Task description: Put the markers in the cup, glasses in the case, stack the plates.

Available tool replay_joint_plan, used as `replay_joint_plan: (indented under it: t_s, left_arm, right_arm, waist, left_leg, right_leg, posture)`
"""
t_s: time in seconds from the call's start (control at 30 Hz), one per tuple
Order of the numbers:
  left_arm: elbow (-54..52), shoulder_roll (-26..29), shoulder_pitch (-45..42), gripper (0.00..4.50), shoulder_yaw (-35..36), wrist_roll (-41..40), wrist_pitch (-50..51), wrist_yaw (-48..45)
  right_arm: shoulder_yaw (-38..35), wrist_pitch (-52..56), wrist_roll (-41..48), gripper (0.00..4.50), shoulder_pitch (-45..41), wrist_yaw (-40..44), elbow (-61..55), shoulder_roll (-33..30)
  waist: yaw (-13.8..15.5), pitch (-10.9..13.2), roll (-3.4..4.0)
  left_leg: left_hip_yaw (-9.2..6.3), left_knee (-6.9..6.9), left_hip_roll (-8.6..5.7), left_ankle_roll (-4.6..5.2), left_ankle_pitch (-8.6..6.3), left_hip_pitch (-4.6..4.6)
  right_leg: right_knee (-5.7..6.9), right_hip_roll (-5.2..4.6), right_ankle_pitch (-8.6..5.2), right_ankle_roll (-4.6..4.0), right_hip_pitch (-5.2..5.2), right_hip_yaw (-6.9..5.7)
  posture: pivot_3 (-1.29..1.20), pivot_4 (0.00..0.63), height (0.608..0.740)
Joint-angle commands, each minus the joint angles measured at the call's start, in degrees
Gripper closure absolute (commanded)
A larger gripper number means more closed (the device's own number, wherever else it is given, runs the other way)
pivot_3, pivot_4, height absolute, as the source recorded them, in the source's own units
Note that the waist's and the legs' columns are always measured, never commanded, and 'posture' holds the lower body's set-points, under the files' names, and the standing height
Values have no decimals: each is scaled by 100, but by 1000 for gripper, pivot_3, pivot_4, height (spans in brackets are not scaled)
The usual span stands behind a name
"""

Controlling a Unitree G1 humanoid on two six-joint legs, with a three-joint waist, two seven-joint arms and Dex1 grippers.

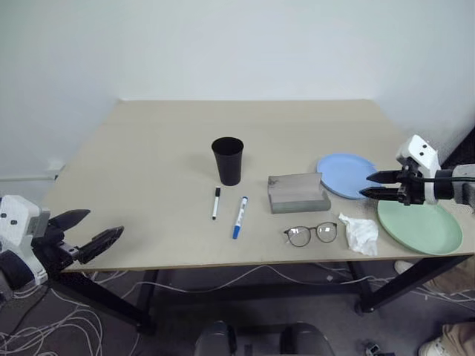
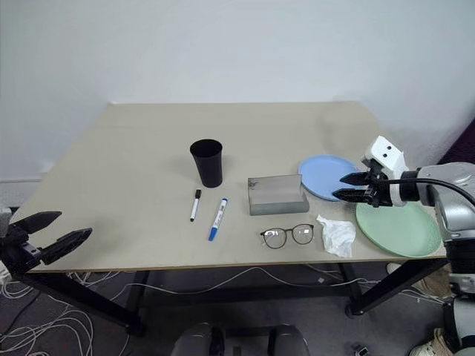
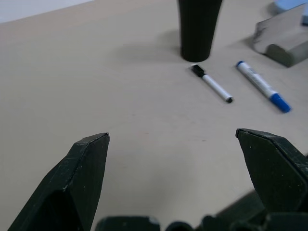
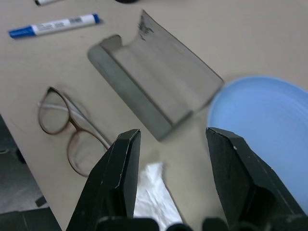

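**Nothing sorted yet, both claws empty**

So far none of the three jobs is done, as I judge it from how things lie. Both markers lie on the table, the glasses (image 1: 311, 234) sit outside the case (image 1: 297, 192), and the plates rest side by side, not stacked.

My right claw (image 1: 365, 184) hangs with its fingers apart and nothing between them, over the near edge of the blue plate (image 1: 343, 173). The green plate (image 1: 420, 225) lies just behind and below that claw, its rim meeting or slightly overlapping the blue one's. The case is just ahead of the claw's tips, lid up, its long axis running across the table. The glasses lie below and ahead of the claw, near the table's front edge, folded flat, lenses facing up, frame running along that edge. A crumpled tissue (image 1: 361, 233) lies between them and the green plate.

My left claw (image 1: 95, 231) is also spread wide and empty, off the table's near left corner. Well ahead of it stands the cup (image 1: 228, 160), upright, mouth up. Just in front of the cup lie the black marker (image 1: 216, 202) and the blue marker (image 1: 240, 216), nearly parallel, long axes running from the cup toward the front edge; black cap toward the cup, blue cap toward the edge.
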Motion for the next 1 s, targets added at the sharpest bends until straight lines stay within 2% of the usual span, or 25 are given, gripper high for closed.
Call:
replay_joint_plan:
  t_s: [0.03, 0.43, 0.6, 0.73, 1.0]
  left_arm:
    - [-206, 0, -42, 21, 96, -165, 83, 122]
    - [-61, 191, -383, 21, -231, -142, 114, 206]
    - [370, 276, -1138, 21, -744, 6, -120, 295]
    - [416, 331, -1795, 21, -1005, -279, -9, 238]
    - [323, 336, -2101, 21, -1617, -429, -58, -117]
  right_arm:
    - [-155, 100, 166, 2150, 11, 16, -290, -103]
    - [-227, -289, -48, 2150, 189, -157, 9, -371]
    - [-288, -480, -143, 2150, 246, -299, 322, -533]
    - [-227, -657, -379, 2150, 313, -511, 554, -615]
    - [-257, -772, -579, 2150, 557, -656, 815, -802]
  waist:
    - [20, 0, 0]
    - [120, 2, 3]
    - [150, 6, 10]
    - [143, 8, 9]
    - [128, 17, 29]
  left_leg:
    - [-3, 0, 0, 0, 0, 0]
    - [-11, 4, 0, -4, -2, 0]
    - [-16, 6, 1, -4, -2, 0]
    - [-17, 10, 2, -4, -2, -1]
    - [-12, 12, 1, -13, -6, 0]
  right_leg:
    - [-1, 0, 0, 0, 2, -3]
    - [-4, -1, 0, 0, 6, -18]
    - [-5, 0, 0, 0, 11, -27]
    - [-6, 1, 0, 0, 12, -30]
    - [-8, 12, 0, 0, 11, -28]
  posture:
    - [0, 0, 716]
    - [0, 0, 716]
    - [0, 0, 716]
    - [0, 0, 716]
    - [0, 0, 716]
